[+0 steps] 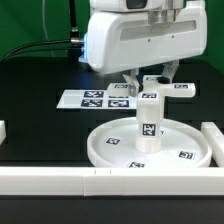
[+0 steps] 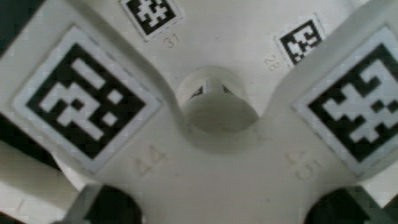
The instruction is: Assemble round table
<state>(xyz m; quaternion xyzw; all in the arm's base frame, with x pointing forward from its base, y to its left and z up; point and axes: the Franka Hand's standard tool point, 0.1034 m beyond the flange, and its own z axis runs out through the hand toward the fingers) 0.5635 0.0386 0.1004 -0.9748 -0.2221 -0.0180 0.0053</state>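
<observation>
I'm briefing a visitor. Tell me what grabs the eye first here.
The big white arm fills the top of the exterior view, its gripper at the top of the short cylinder leg. The leg stands upright at the centre of the large rimmed disc. Behind lies the marker board.
</observation>
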